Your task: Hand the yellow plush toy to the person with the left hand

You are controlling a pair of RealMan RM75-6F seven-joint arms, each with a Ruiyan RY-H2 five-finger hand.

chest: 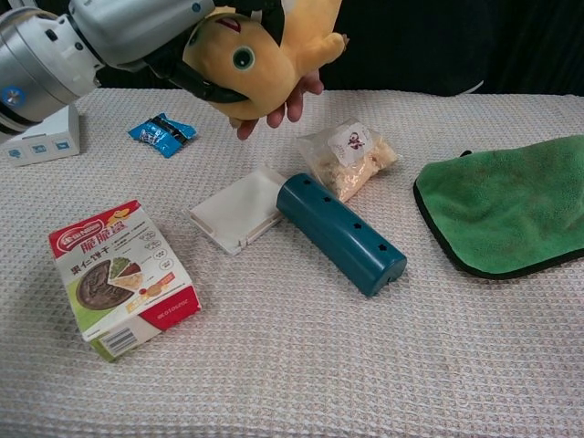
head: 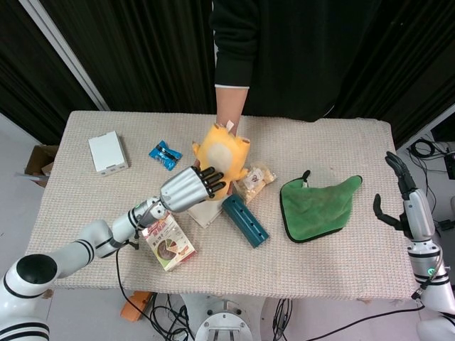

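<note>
The left hand [head: 188, 189] grips the plush toy [head: 222, 151], its dark fingers [head: 210, 179] wrapped around the toy's head. The toy is held clear of the table [head: 334, 241], directly over the person's hand [chest: 278, 108], whose fingertips show just beneath the toy in the chest view; whether toy and palm touch cannot be told. In the chest view the toy [chest: 260, 50] is tilted, with one eye facing the camera. The right hand [head: 402, 192] hangs off the table's right edge, holding nothing, fingers apart and slightly curved. On the table, a white flat case [chest: 237, 210] lies below the toy, touching the teal cylinder [chest: 339, 232], which lies diagonally. A clear snack bag [chest: 349, 159] lies just beside the cylinder's far end. A green cloth [chest: 508, 203] lies to the right, well apart from the cylinder. A red-and-green cookie box [chest: 121, 277] lies near the front left, under the left forearm in the head view. A small blue packet [chest: 162, 133] and a white box [head: 107, 152] lie toward the far left.
</note>
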